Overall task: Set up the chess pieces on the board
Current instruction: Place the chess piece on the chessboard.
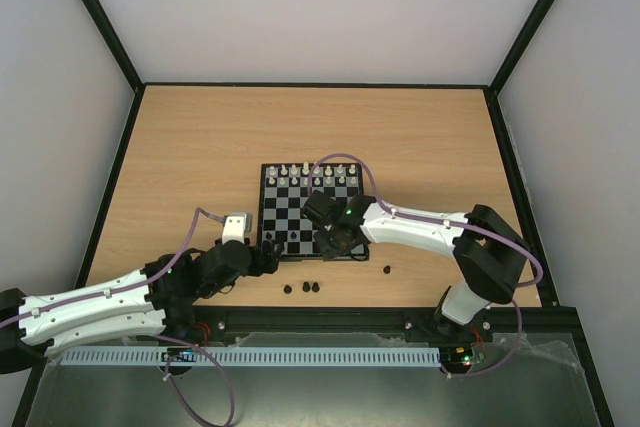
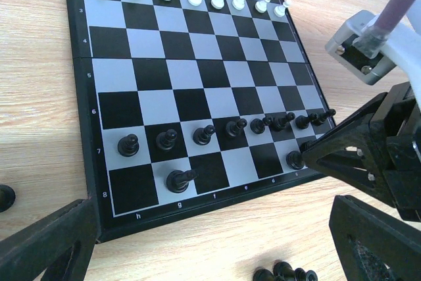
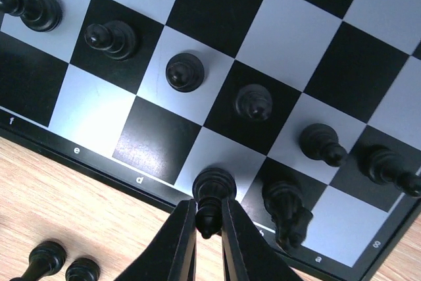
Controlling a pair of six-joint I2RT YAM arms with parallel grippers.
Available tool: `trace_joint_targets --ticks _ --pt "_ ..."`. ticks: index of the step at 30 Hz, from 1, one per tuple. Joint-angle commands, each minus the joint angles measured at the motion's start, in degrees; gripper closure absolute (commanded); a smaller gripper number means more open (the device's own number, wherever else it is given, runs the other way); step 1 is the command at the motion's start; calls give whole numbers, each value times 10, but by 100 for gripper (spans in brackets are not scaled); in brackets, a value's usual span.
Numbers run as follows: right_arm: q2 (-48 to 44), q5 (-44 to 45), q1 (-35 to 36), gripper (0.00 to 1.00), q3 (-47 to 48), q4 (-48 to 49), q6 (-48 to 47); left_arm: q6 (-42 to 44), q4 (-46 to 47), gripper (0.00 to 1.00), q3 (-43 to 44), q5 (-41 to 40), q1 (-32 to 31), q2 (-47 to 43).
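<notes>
The board (image 1: 288, 215) lies mid-table, with white chess pieces (image 1: 310, 175) along its far rows and a row of black pawns (image 2: 204, 134) near my side. My right gripper (image 3: 209, 212) is shut on the top of a black piece (image 3: 214, 185) whose base rests on a light back-row square, over the board's near edge (image 1: 335, 242). A black knight (image 3: 287, 212) stands one square to its right. My left gripper (image 2: 210, 228) hangs open and holds nothing, just off the board's near-left corner (image 1: 265, 255). Another black piece (image 2: 179, 179) stands on the g-file back row.
Loose black pieces (image 1: 306, 287) lie on the wooden table in front of the board, also showing in the left wrist view (image 2: 283, 273) and the right wrist view (image 3: 46, 258). One more (image 1: 387, 269) lies right of them, and another (image 2: 5, 197) left of the board.
</notes>
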Motion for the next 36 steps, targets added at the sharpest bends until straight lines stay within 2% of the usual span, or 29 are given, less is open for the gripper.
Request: trace_joint_targets --ticks 1,36 --pt "16 -15 -4 89 18 -7 -16 6 -2 1 10 -5 -4 -5" --pt "17 10 -13 84 21 -28 -21 1 0 1 5 -9 -3 -2"
